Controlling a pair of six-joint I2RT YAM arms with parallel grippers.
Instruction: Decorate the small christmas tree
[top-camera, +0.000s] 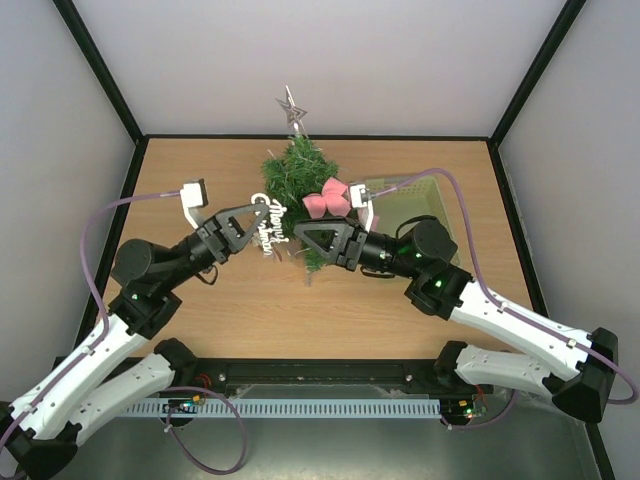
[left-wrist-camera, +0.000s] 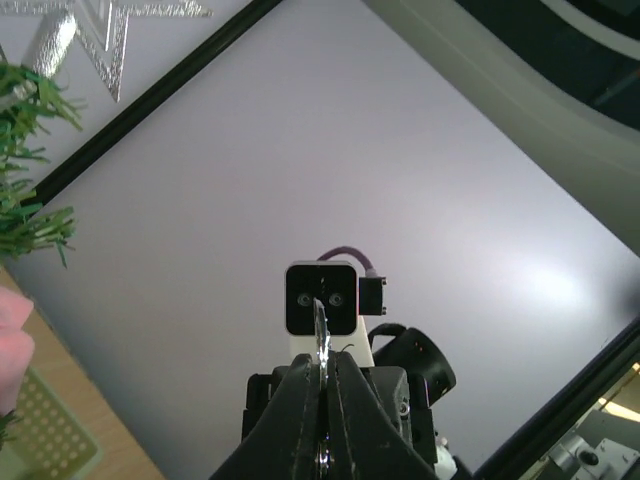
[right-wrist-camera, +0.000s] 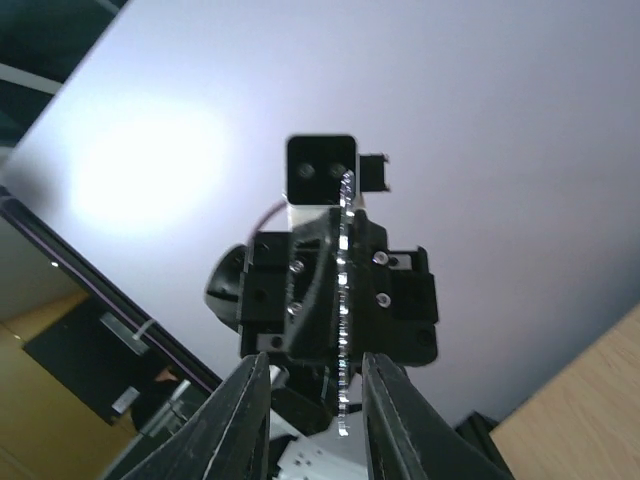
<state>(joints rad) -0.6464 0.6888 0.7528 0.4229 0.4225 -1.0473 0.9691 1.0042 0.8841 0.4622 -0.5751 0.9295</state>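
Sign (top-camera: 268, 228) at tree's (top-camera: 296, 172) 8 o'clock, clamped edge-on in L gripper (top-camera: 258, 207); R gripper (top-camera: 297, 233) jaws apart either side, not touching it.

**Tree at the far edge, basket to its right**

The small christmas tree (top-camera: 293, 180) stands by the table's (top-camera: 200, 300) far edge, mid-width. The basket (top-camera: 415, 181) sits just right of it, toward the far right corner. Before the tree hangs a lettered sign (top-camera: 268, 228), with the left gripper (top-camera: 256, 210) on its left and the right gripper (top-camera: 300, 234) on its right.

Wooden table (top-camera: 330, 320), pale walls (top-camera: 400, 60), black frame (top-camera: 98, 65)
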